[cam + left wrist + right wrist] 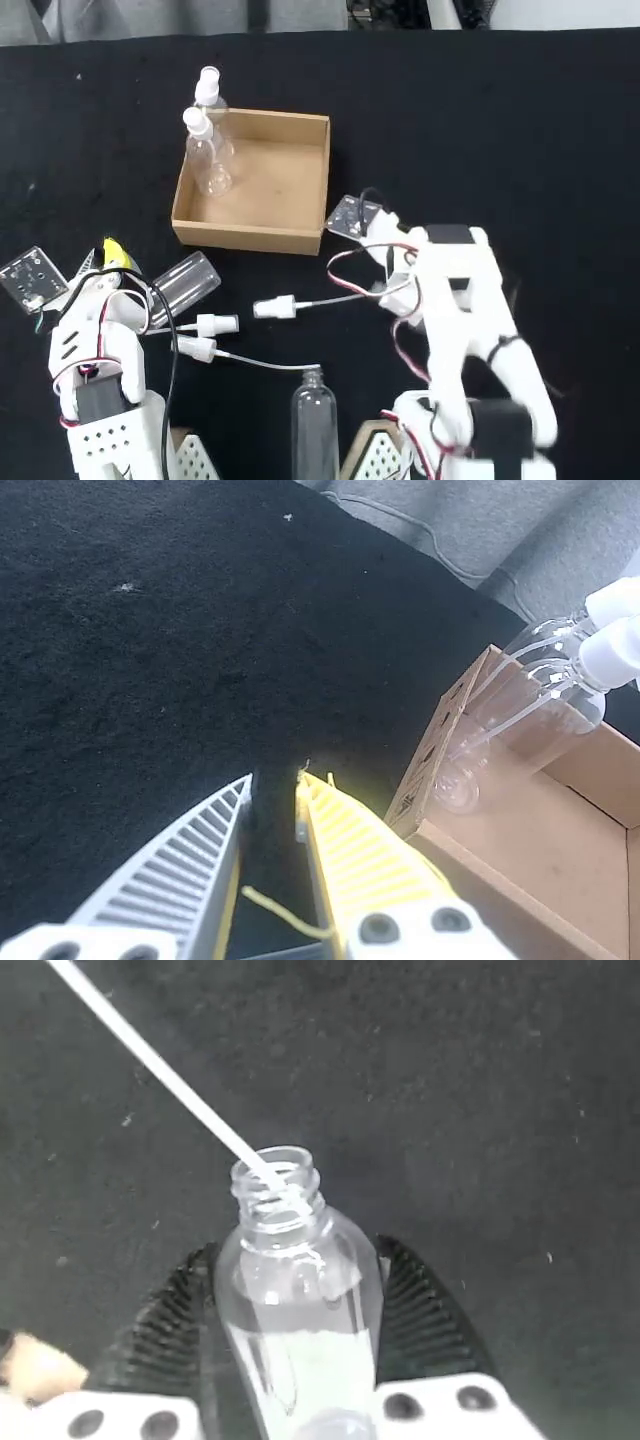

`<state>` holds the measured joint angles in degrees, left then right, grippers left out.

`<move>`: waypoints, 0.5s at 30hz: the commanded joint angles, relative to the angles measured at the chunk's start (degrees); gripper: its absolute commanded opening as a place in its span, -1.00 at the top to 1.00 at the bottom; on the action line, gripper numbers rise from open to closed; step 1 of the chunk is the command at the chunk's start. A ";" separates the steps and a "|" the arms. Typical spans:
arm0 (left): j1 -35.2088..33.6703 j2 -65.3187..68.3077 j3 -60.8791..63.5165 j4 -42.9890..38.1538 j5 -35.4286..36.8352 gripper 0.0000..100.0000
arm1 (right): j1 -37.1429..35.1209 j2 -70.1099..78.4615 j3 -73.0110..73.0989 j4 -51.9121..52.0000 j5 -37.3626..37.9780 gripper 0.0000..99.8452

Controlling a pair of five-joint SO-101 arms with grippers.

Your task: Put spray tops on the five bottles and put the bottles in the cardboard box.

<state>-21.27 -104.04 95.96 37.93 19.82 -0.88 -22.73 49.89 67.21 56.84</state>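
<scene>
My right gripper [297, 1250] clamps the bottle [300, 1300] — the spray-top tube [150, 1060] seems just inside its mouth; left gripper [274, 780] nearly shut, empty.

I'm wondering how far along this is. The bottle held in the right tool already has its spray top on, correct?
No. The bottle in the right tool is not capped. Its neck is open, with only the thin tube of a loose spray top reaching into it. The right wrist view shows this.
</scene>
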 commanded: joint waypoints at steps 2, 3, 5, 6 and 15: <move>-0.48 -0.70 1.45 -0.70 -0.44 0.87 | 1.58 -12.88 -0.13 5.63 0.62 0.95; -0.48 -0.70 1.45 -0.70 -0.44 0.87 | 1.58 -15.08 -0.13 6.86 0.62 0.95; -0.48 -0.70 1.45 -0.70 -0.44 0.87 | 1.58 -19.03 -0.13 9.49 0.53 0.95; -0.48 -0.70 1.45 -0.70 -0.44 0.87 | 1.58 -20.97 -0.13 10.73 0.53 0.95; -0.48 -0.70 1.45 -0.70 -0.44 0.87 | -0.09 -35.12 -0.22 13.63 -7.03 0.95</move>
<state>-21.27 -104.04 95.96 37.93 19.82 -0.88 -52.97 49.89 80.13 52.26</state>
